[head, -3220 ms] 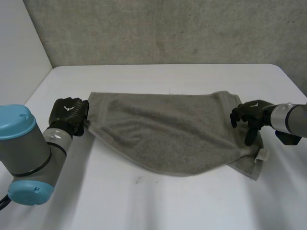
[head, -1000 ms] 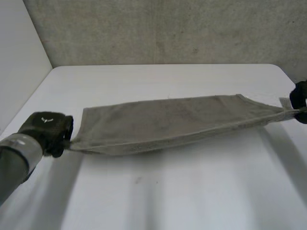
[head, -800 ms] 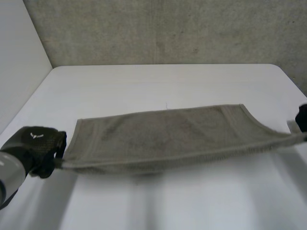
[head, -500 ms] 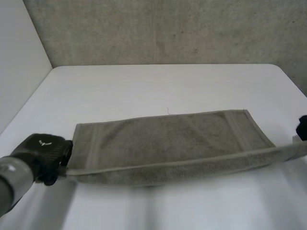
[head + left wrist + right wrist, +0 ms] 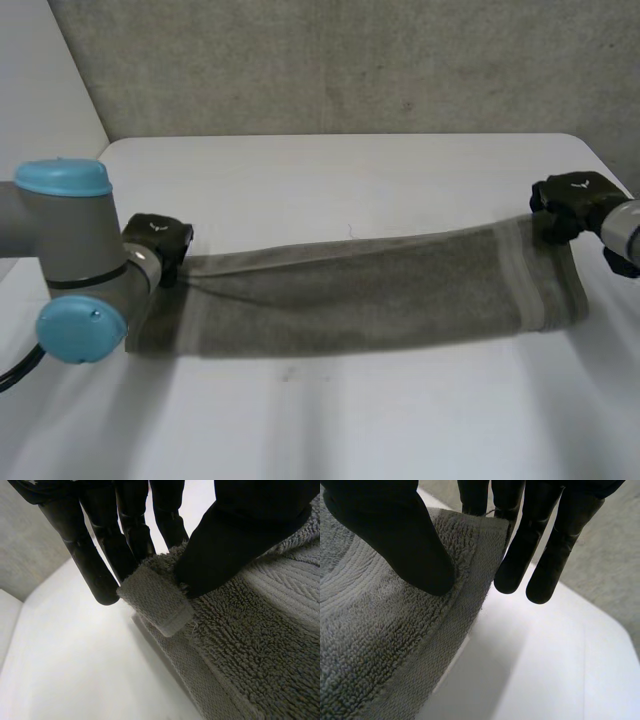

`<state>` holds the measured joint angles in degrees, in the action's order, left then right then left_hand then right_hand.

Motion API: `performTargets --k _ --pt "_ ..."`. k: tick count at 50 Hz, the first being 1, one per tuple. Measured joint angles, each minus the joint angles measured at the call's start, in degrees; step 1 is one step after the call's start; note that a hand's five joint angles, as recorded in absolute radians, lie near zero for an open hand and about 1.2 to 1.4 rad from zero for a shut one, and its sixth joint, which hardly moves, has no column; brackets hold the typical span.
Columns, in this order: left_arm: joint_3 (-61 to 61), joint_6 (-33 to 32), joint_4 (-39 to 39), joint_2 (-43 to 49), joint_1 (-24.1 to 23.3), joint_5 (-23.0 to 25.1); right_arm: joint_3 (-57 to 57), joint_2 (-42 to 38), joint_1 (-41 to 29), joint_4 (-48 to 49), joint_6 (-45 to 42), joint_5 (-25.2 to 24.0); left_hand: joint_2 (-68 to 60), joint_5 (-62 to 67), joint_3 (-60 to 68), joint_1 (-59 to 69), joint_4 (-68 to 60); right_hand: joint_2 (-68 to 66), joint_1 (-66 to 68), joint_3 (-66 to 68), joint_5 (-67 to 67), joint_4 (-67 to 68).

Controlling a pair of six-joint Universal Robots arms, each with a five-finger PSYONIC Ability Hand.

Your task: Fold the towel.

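Towel point(image 5: 370, 295) lies across the table point(image 5: 330, 430) as a long doubled strip; lengthwise fold looks done. Left hand point(image 5: 158, 238) pinches its left-end corner, thumb against fingers. Right hand point(image 5: 570, 197) pinches the far right corner likewise. Next, probably: lay the strip flat and let go.

On my left wrist feed, the left robot hand point(image 5: 240, 535) pinches a corner of the grey towel point(image 5: 250, 645). Its thumb presses into the terry pile and its straight fingers point(image 5: 95, 565) sit behind the hemmed band, which pokes out between them. The white desk point(image 5: 65, 670) lies below, and a grey wall point(image 5: 25, 540) stands beyond its edge.
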<state>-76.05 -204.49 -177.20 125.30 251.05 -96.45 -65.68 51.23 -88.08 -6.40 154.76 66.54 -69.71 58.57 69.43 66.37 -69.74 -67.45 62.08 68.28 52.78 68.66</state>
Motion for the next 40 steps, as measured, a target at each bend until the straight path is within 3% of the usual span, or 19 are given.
performTargets --k 10,20,22,23,24,26,27,28,33,40 --pt "3.9 -2.5 -7.0 5.4 0.0 -0.2 4.6 -6.1 -3.8 8.7 1.5 6.8 0.0 0.0 0.0 0.0 0.0 0.0 0.0 0.0 0.0 0.0" --pt "5.8 -3.0 -11.7 8.1 0.0 0.1 8.0 -10.1 -4.7 8.9 1.0 8.1 0.0 0.0 0.0 0.0 0.0 0.0 0.0 0.0 0.0 0.0" --pt "5.9 -3.0 -13.1 8.7 0.0 0.3 8.9 -11.1 -5.1 8.8 0.8 8.2 6.8 -6.1 -6.8 -4.9 6.9 21.0 -17.7 -19.7 -16.9 -19.8" --pt "5.9 -3.0 -13.1 8.7 0.0 0.3 8.9 -11.1 -5.1 8.8 0.8 8.2 6.8 -6.1 -6.8 -4.9 6.9 21.0 -17.7 -19.7 -16.9 -19.8" --pt "5.8 -3.0 -14.3 9.0 0.0 0.4 9.6 -11.7 -5.4 8.7 0.6 8.6 27.4 -24.8 -26.8 -25.4 25.9 34.8 -32.5 -34.7 -31.7 -34.8" --pt "5.7 -3.0 -15.1 9.1 0.0 0.5 10.0 -12.0 -5.7 8.7 0.4 8.9 37.9 -36.8 -36.9 -38.9 37.7 48.3 -44.0 -47.9 -43.7 -48.0" --pt "5.5 -3.0 -15.5 9.1 0.0 0.5 10.2 -12.0 -5.9 8.7 0.3 9.2 37.9 -36.8 -36.9 -38.9 37.7 50.5 -46.5 -51.5 -46.3 -51.7" --pt "5.1 -3.1 -16.3 9.0 -0.1 0.6 10.4 -12.0 -6.2 8.7 0.0 9.6 52.4 -50.3 -52.1 -48.4 52.4 52.7 -47.6 -55.3 -48.1 -54.8" --pt "3.7 -3.8 -18.3 7.7 -0.4 0.7 10.4 -10.0 -7.1 8.7 -0.2 10.8 57.3 -55.0 -56.8 -53.5 57.2 52.9 -47.6 -55.8 -48.2 -55.0" --pt "0.0 -4.6 -19.6 -0.3 -1.5 0.3 7.0 -0.4 -7.4 8.6 0.5 11.0 59.7 -56.7 -59.4 -55.7 59.7 52.9 -47.6 -55.8 -48.2 -55.0"
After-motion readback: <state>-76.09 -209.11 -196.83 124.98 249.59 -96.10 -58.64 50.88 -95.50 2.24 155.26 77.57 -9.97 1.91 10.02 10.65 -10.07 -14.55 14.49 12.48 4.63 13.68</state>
